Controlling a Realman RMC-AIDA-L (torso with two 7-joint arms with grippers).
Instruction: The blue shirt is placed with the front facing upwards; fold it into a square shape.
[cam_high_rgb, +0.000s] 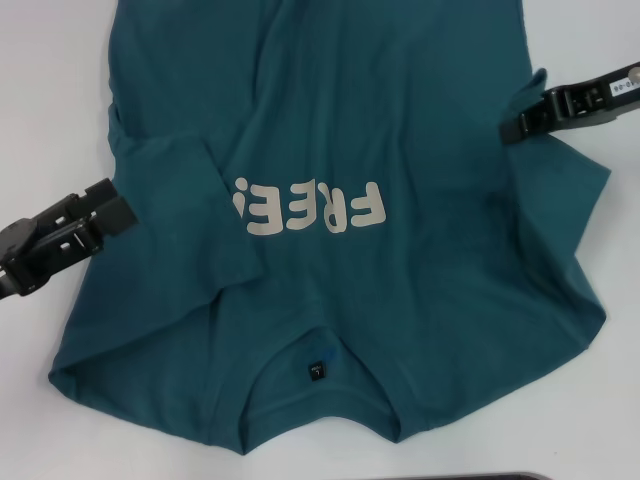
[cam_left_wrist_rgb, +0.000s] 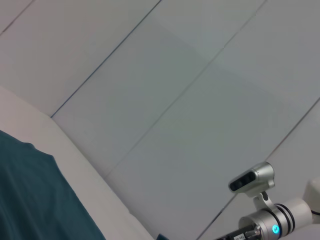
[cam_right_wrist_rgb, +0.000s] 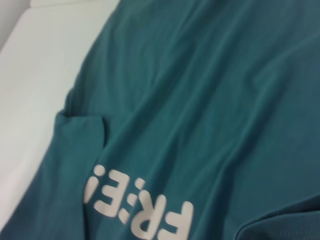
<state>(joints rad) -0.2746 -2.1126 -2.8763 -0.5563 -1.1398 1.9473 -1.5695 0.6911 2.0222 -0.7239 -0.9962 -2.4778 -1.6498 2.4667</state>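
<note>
The blue shirt (cam_high_rgb: 400, 120) lies front up on the white table (cam_high_rgb: 50, 100), with its collar and black neck tag (cam_high_rgb: 316, 371) nearest me. The off-white "FREE" lettering (cam_high_rgb: 310, 210) sits mid-chest. One sleeve (cam_high_rgb: 170, 200) is folded inward over the chest and touches the lettering's end; the other sleeve (cam_high_rgb: 575, 210) is held up. My left gripper (cam_high_rgb: 108, 205) is open and empty at the shirt's left edge. My right gripper (cam_high_rgb: 520, 112) is nearly closed on the cloth at the shirt's right edge, holding the raised sleeve. The right wrist view shows the shirt (cam_right_wrist_rgb: 210, 100), the lettering (cam_right_wrist_rgb: 140, 210) and the folded sleeve (cam_right_wrist_rgb: 80, 135).
A dark strip (cam_high_rgb: 490, 476) shows at the table's near edge. The left wrist view shows a corner of the shirt (cam_left_wrist_rgb: 30, 200), the table edge (cam_left_wrist_rgb: 100, 200), the wall, and the right arm's wrist (cam_left_wrist_rgb: 265, 220) farther off.
</note>
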